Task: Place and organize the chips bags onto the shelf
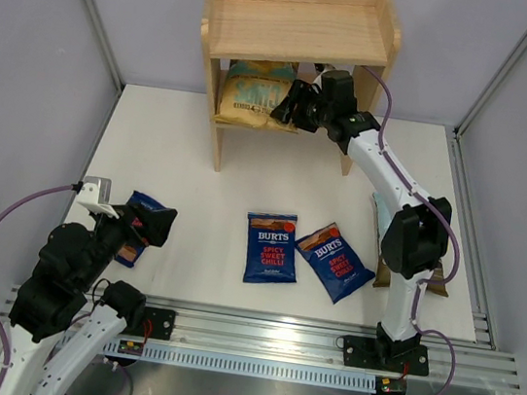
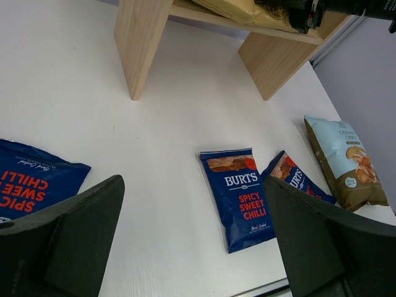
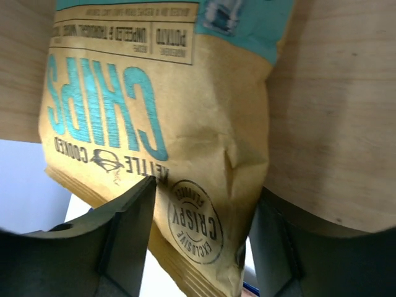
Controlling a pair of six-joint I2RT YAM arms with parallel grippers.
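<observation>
Shelf: the shelf (image 1: 297,25) stands at the far edge of the desk (image 1: 197,178), and the tan-and-teal bag (image 1: 252,93) is in on the lower tier, lying flat.
Right end effector: the right end effector (image 3: 204,185) is in under the top tier, fingers apart on either side of that bag's corner. Whether they're pinching the foil or clear of it, I can't tell.
Left end effector: the left end effector (image 2: 192,185) hangs wide open with nothing in it, over the near-left corner.
Nearest bag: the left blue bag (image 1: 144,228) lies flat just beneath and beside it, long axis running near-to-far on a slight slant.
Others: the middle blue bag (image 1: 271,248) and the slanted blue bag (image 1: 335,263) sit side by side along the near edge, between the arms. The cassava bag (image 2: 343,158) is by the right edge.
Call: the left arm looks the nearer one for the left blue bag, and its jaws would want to straddle the short width.
</observation>
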